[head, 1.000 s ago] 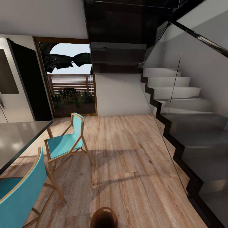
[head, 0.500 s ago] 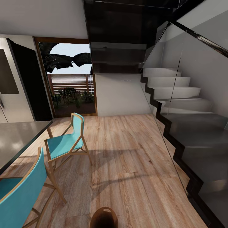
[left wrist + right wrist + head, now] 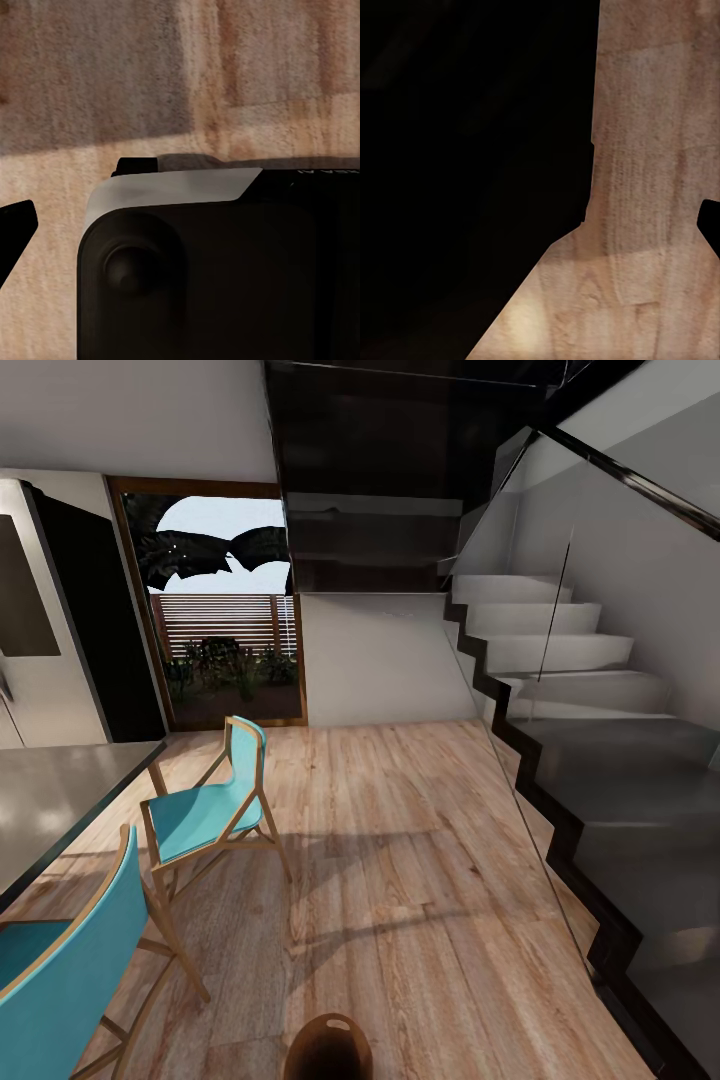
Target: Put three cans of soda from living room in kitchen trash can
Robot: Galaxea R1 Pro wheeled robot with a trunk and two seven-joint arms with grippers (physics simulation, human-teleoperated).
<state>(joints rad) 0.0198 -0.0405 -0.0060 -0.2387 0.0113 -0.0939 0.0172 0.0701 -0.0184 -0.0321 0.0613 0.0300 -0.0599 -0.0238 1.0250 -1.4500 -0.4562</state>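
The head view shows the bin [image 3: 328, 1048] at bottom centre, two blue chairs [image 3: 205, 815] lower left, and stairs [image 3: 560, 660] at right. The wrist views show wood floor [image 3: 262, 75]; the state of the grippers cannot be told.

Floor [image 3: 400, 860]: light wood planks w/ brown grain, grey shadow bands. Two chairs: teal seats, pale wood frames, near one [image 3: 70, 960], far one [image 3: 215, 810]. Table top [image 3: 50, 790]: grey. Tash can [image 3: 328, 1048]: brown, coppery rim, dark inside. Fridge [image 3: 30, 620]: steel grey, black side. Stairs [image 3: 560, 660]: white treads up top, dark grey lower down, black edging. Door frame [image 3: 130, 610]: brown wood.
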